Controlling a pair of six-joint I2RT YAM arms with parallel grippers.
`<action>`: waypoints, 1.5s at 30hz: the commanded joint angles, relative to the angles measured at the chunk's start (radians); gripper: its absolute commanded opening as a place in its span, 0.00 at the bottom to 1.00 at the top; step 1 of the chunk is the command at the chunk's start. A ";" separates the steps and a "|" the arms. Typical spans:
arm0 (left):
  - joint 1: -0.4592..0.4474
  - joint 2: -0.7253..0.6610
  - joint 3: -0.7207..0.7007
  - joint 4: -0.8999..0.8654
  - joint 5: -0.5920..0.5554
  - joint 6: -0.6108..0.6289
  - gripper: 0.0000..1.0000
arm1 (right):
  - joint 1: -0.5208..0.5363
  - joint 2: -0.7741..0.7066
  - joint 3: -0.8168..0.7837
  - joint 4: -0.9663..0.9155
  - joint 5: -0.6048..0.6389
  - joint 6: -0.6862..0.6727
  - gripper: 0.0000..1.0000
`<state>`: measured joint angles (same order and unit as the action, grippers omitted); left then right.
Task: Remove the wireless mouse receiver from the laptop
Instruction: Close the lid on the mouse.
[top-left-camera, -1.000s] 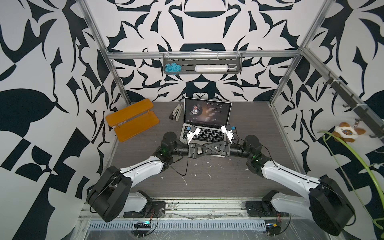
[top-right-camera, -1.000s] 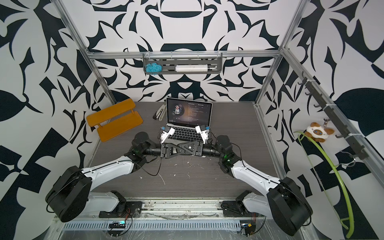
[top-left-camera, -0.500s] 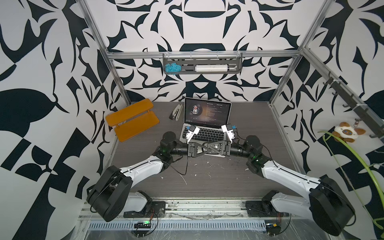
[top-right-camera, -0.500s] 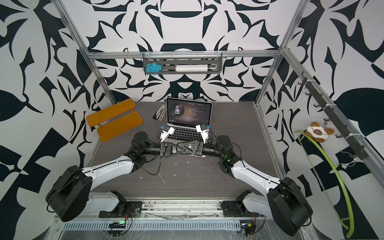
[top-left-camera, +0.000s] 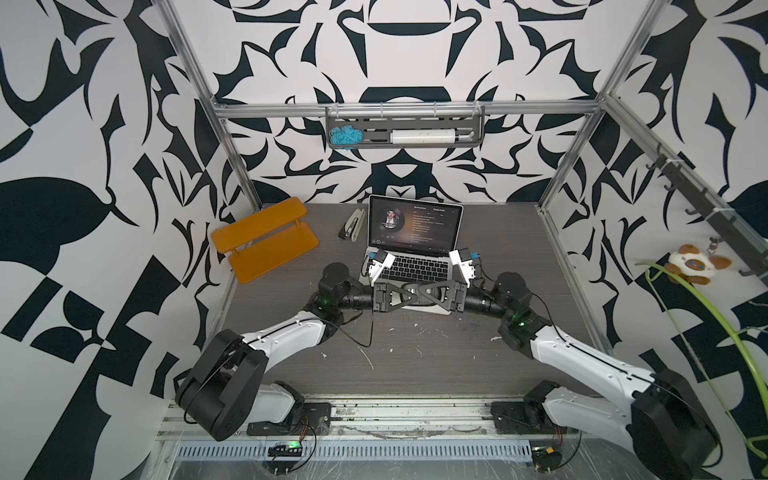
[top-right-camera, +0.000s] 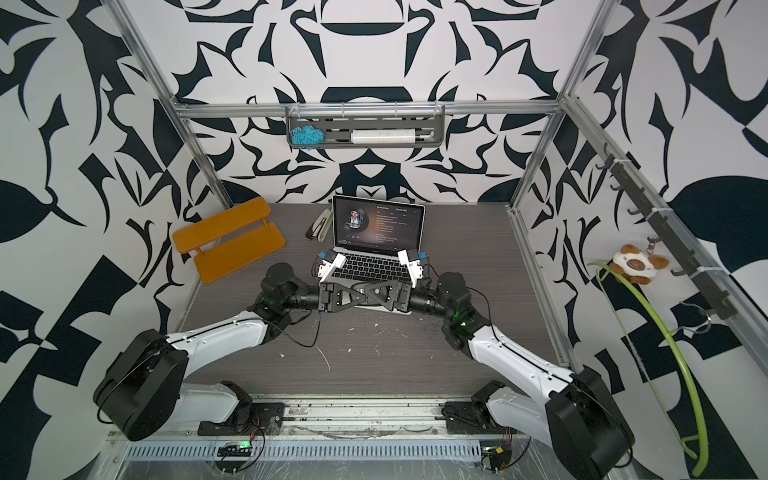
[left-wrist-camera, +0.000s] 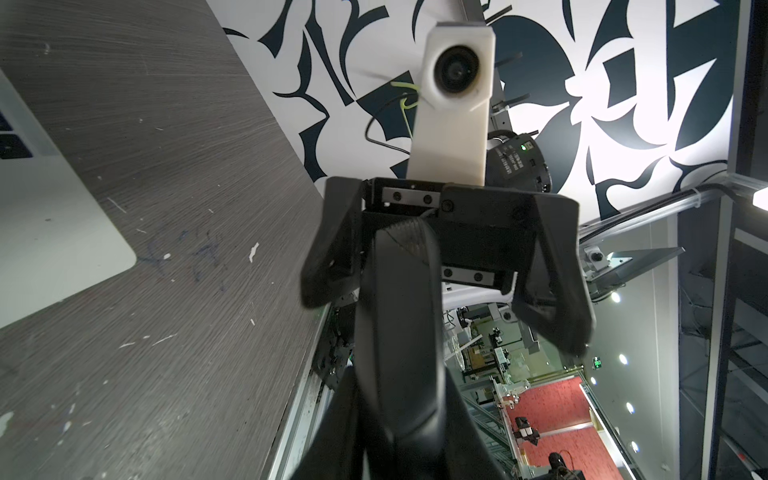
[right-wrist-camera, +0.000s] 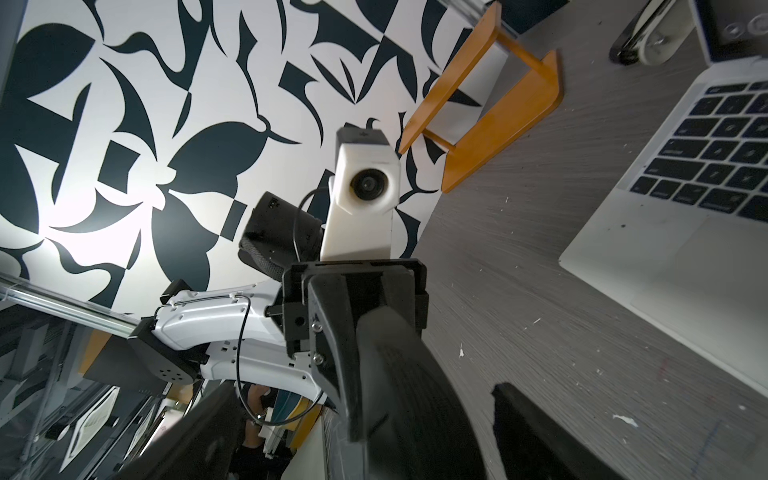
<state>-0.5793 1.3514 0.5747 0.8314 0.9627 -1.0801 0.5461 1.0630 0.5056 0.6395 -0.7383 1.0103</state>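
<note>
Over mid tabletop (top-left-camera: 415, 357), tip to tip: left claw (top-left-camera: 415, 291) pinched narrow, contents hidden; right claw (left-wrist-camera: 442, 307) spread wide around it, gripping nothing. At 12 o'clock of both, laptop (top-left-camera: 411, 266), lid up, front edge under the claws. Wireless mouse receiver not made out, cannot tell where. Farther, 10 o'clock, orange rack (top-left-camera: 266, 239); stapler (top-left-camera: 351, 224) just beside the lid.

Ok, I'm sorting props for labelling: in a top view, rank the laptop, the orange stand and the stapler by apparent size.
1. Laptop: clearly largest, though its front is partly covered.
2. Orange stand.
3. Stapler: clearly smallest.
</note>
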 joint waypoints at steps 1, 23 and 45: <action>0.014 -0.014 -0.008 -0.015 0.042 -0.002 0.00 | -0.068 -0.070 -0.013 -0.040 -0.043 -0.024 0.98; 0.023 -0.072 0.050 -0.243 0.122 0.099 0.00 | -0.005 0.000 0.002 -0.162 -0.214 -0.114 0.61; 0.023 -0.100 0.055 -0.254 0.120 0.100 0.51 | 0.013 0.029 0.001 -0.160 -0.184 -0.123 0.23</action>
<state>-0.5564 1.2705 0.5983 0.5385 1.0607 -0.9771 0.5541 1.0962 0.5003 0.4664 -0.9329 0.9054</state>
